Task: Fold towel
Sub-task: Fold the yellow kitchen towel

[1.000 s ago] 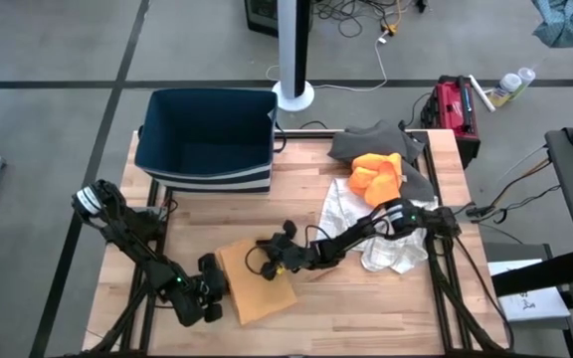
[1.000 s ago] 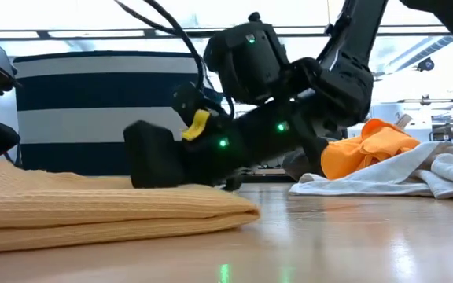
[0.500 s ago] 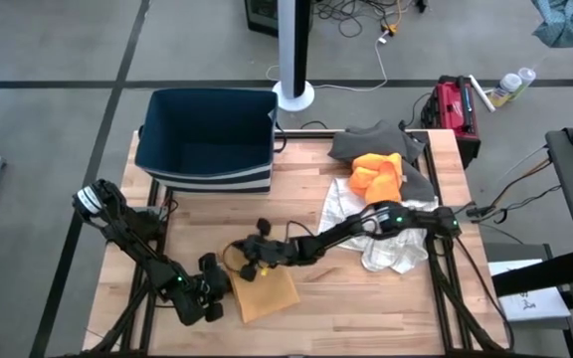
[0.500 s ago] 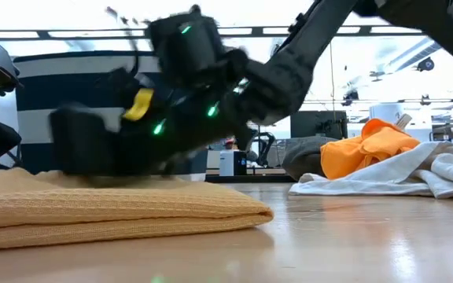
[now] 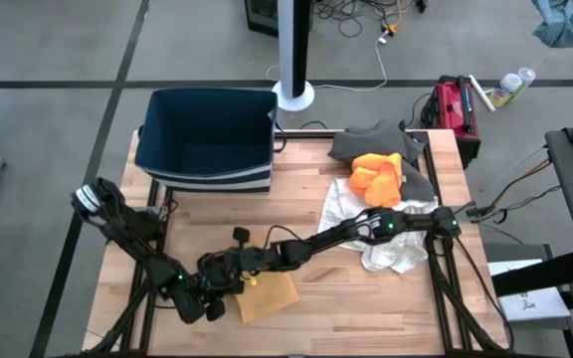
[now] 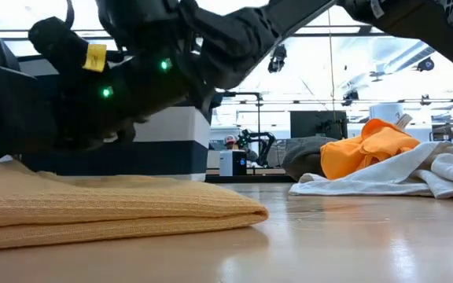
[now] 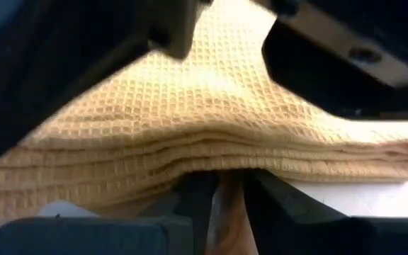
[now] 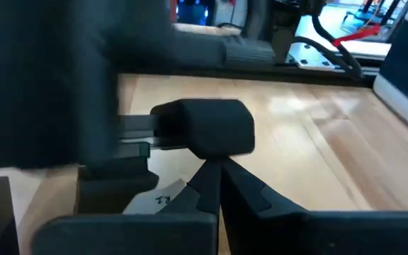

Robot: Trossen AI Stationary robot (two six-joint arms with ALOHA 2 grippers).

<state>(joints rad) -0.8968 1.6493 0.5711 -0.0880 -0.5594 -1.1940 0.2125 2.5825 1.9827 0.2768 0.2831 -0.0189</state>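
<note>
Bin: we see the navy striped bin [image 5: 205, 139], contents indiscernible.
Towel: folded yellow towel [image 5: 267, 294] lies on the desk [image 5: 306, 209].
Left gripper [image 5: 210, 298]: jaws part open at towel's edge.
Right gripper [image 5: 217, 268]: jaws together, above the towel.
Pile: orange cloth [image 5: 378, 175] atop white cloth [image 5: 386, 254].

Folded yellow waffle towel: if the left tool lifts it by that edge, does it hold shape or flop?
Probably flops: the yellow waffle towel is soft cloth, its stacked layers loose, so they may splay and unfold. Likely light. The textured weave should grip rather than slip on the wooden table, so pushing may bunch it.
</note>
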